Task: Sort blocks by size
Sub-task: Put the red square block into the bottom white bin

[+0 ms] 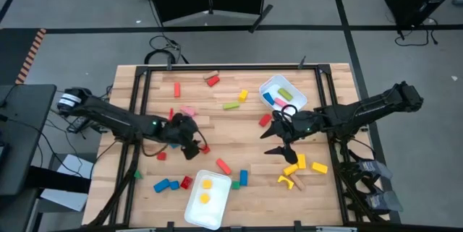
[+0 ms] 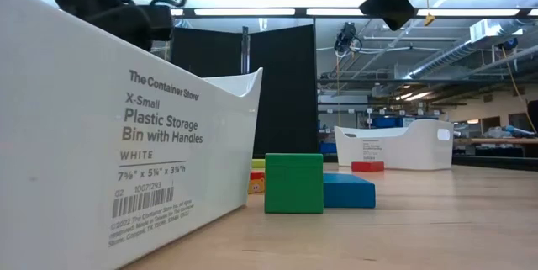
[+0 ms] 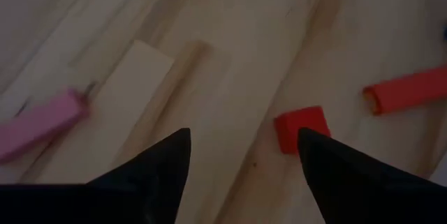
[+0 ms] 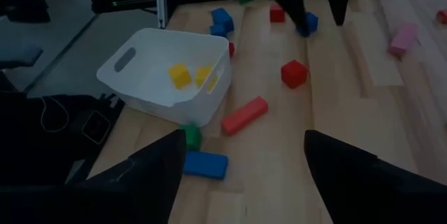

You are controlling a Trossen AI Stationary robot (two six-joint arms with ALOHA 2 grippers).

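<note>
The wooden table fills the middle of the high view, with blocks scattered across it and two white trays: one at the lower centre holding two small yellow cubes, the other at the upper right holding longer bars. The left gripper sits left of centre, fingers spread open and empty; its wrist view shows a small red cube on the wood just beside the inner edge of one finger, with a red bar at the right edge and a pink bar at the left. The right gripper hangs right of centre, also open and empty, above the yellow pieces at the lower right. The step in hand looks like picking up the red cube. To do it well, the left gripper should shift sideways until the cube lies midway between the fingers, square itself to the cube's flat faces, then lower and close. As a small cube, it probably belongs with the yellow cubes in the lower tray.
</note>
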